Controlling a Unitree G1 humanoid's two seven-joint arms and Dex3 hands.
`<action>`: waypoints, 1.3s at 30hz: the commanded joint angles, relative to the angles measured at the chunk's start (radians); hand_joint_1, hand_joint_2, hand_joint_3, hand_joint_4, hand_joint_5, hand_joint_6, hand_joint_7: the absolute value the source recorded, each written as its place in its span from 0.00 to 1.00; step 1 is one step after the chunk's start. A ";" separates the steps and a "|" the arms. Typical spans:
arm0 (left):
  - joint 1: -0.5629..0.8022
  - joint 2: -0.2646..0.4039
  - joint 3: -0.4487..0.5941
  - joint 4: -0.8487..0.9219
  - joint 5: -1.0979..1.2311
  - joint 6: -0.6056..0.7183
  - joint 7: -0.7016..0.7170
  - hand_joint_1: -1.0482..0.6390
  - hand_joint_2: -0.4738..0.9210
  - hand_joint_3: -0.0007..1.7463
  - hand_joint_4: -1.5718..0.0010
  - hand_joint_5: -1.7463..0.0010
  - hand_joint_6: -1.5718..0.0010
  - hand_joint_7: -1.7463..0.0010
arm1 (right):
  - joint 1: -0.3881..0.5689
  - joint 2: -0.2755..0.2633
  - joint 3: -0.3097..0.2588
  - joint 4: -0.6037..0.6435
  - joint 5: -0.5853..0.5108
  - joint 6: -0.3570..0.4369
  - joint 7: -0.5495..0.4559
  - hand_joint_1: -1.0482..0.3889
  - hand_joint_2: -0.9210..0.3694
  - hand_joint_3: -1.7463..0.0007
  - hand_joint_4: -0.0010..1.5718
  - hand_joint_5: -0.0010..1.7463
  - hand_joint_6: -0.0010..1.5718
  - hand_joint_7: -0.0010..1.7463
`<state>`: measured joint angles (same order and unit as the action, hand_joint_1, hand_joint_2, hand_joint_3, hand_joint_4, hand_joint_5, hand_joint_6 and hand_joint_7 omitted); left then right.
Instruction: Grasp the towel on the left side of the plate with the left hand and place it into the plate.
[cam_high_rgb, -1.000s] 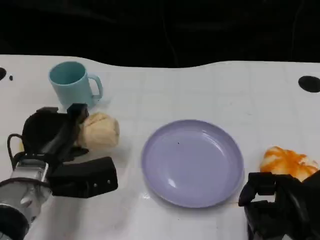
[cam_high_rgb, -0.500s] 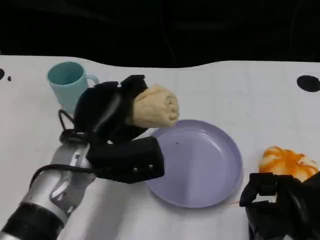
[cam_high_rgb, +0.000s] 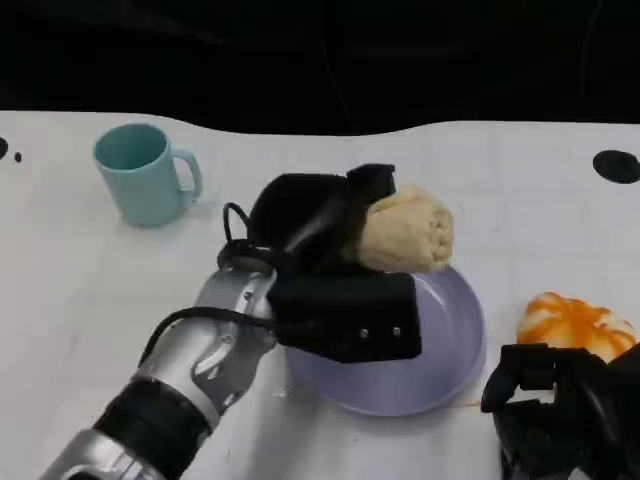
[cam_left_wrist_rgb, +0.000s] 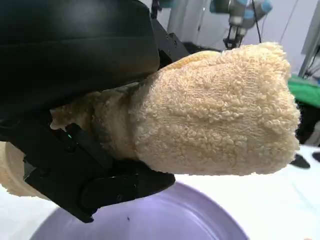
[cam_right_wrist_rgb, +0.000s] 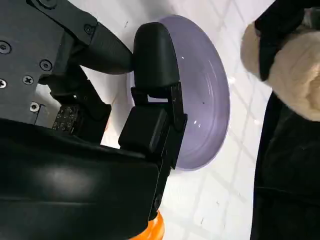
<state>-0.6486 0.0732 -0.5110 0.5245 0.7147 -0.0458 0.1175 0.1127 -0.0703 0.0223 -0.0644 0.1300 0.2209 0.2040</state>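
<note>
With my left robot hand (cam_high_rgb: 320, 235) clamped on the towel (cam_high_rgb: 405, 232) above the plate (cam_high_rgb: 450, 340), I risk it rolling off the far rim onto the counter (cam_high_rgb: 520, 190) if released early.

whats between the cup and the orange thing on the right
In the head view, the left hand holding the towel over the plate lies between cup and orange thing.

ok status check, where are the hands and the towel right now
Left hand grips the towel, held above the plate, not yet down. Right hand low beside the plate, holding nothing. Plate bare, nothing blocking.
</note>
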 joint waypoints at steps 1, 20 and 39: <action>-0.042 -0.001 -0.024 0.023 0.004 0.038 -0.101 0.46 0.83 0.43 0.51 0.01 0.56 0.23 | 0.005 -0.007 -0.013 -0.011 0.008 -0.001 0.000 0.11 0.76 0.00 0.94 0.75 0.94 0.60; -0.048 0.088 -0.104 -0.152 0.085 0.189 -0.486 0.03 1.00 0.18 0.92 0.87 0.92 1.00 | 0.007 -0.006 -0.012 -0.019 0.007 0.011 -0.008 0.12 0.76 0.00 0.95 0.75 0.94 0.61; 0.178 0.310 0.101 -0.558 -0.092 0.218 -0.651 0.20 1.00 0.17 0.77 0.79 0.86 0.96 | 0.040 -0.014 -0.020 -0.046 0.020 -0.001 0.018 0.14 0.75 0.00 0.94 0.75 0.94 0.61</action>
<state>-0.5098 0.3461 -0.4461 0.0056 0.6475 0.1591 -0.5105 0.1414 -0.0710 0.0165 -0.0990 0.1344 0.2271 0.2114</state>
